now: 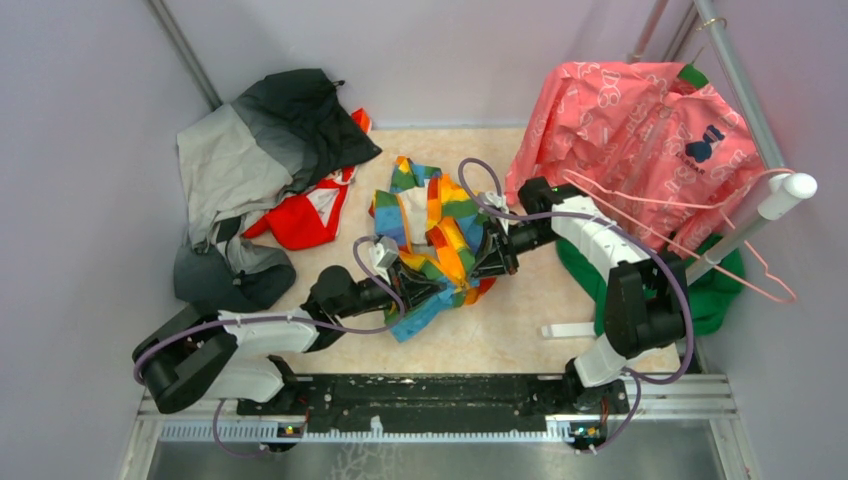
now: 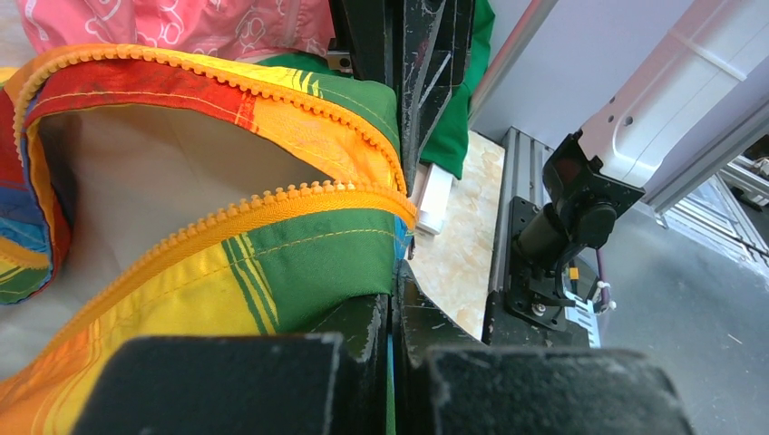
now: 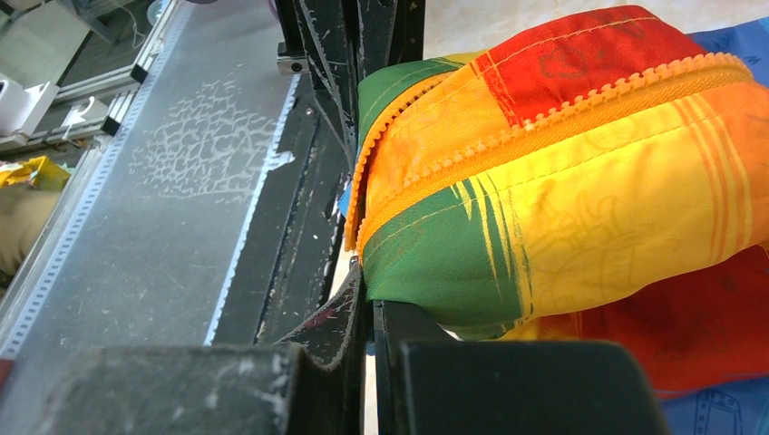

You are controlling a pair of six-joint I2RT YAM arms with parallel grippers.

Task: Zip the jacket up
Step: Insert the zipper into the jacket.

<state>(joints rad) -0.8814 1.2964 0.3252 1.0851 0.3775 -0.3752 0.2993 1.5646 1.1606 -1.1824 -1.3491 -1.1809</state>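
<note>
rainbow-striped soft jacket (image 1: 440, 235) lies bunched mid-worktop (image 1: 505, 345), between your two arms. your left fingers (image 2: 426, 326) are pinched tight on its green hem by the unjoined orange zipper (image 2: 272, 204); your right fingers (image 3: 403, 322) clamp the facing hem edge.

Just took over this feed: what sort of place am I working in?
Probably a lab test booth: plain walls, an aluminium mounting rail along the marble-look table, and a pink garment draped on a clothes rack.
</note>
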